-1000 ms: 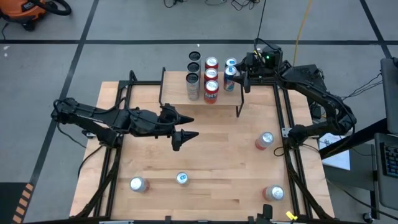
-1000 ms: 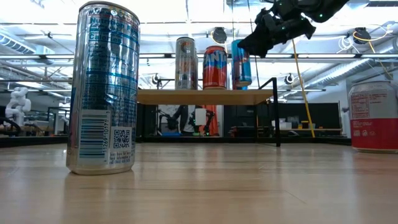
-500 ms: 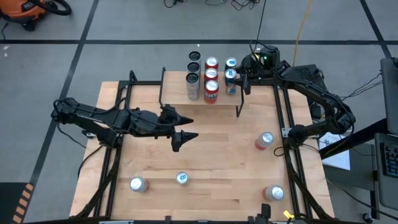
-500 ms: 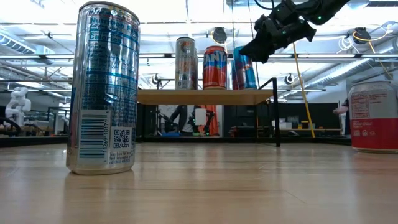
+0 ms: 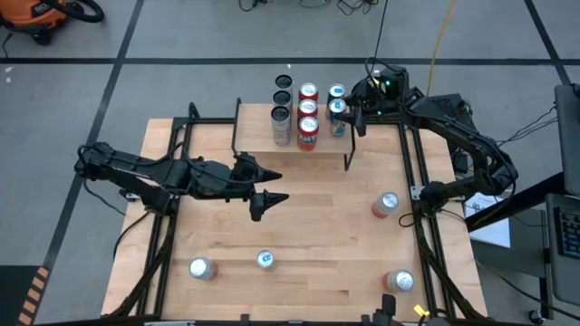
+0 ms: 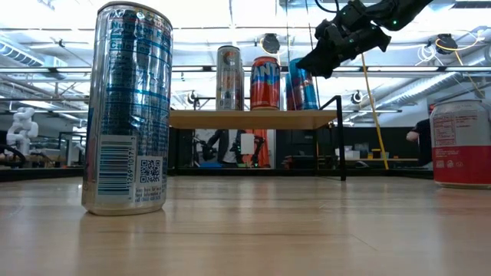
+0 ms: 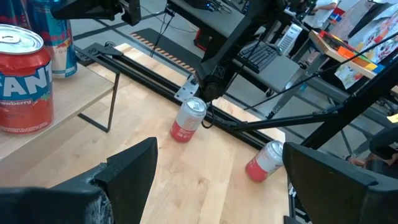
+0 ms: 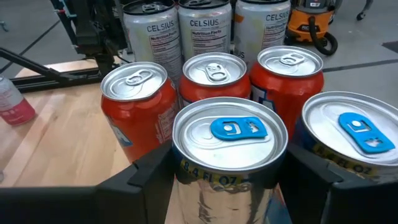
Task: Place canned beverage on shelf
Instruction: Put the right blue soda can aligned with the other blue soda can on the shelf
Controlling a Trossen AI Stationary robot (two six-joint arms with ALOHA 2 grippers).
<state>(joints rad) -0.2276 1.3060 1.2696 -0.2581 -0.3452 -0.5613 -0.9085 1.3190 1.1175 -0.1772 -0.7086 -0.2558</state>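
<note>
From my wrist camera on the right arm, the can (image 8: 229, 134) I care about, silver with a blue tab, sits upright between the right gripper (image 8: 227, 180) fingers, which flank it closely on both sides; I cannot tell whether they are actually pressing its wall, because the lower part of the can is cut off. In the low view the same blue can (image 6: 301, 84) stands on the shelf (image 6: 252, 119) at its right end, partly covered by the gripper (image 6: 326, 47) coming in from above.

From overhead, the shelf (image 5: 258, 136) holds three rows: silver cans (image 5: 281, 114) on the left, red cans (image 5: 308, 127) in the middle, and two blue-tabbed cans on the right, the nearer one (image 5: 337, 108) beside the right gripper (image 5: 356, 110).

The left gripper (image 5: 265, 186) hangs over the middle of the table with its fingers spread apart and nothing between them.

Loose cans stand elsewhere on the table: two silver ones (image 5: 200, 268) near the front edge, and two red ones (image 5: 384, 204) on the right side. In the low view a tall silver can (image 6: 128, 111) close to the lens blocks much of the left.
</note>
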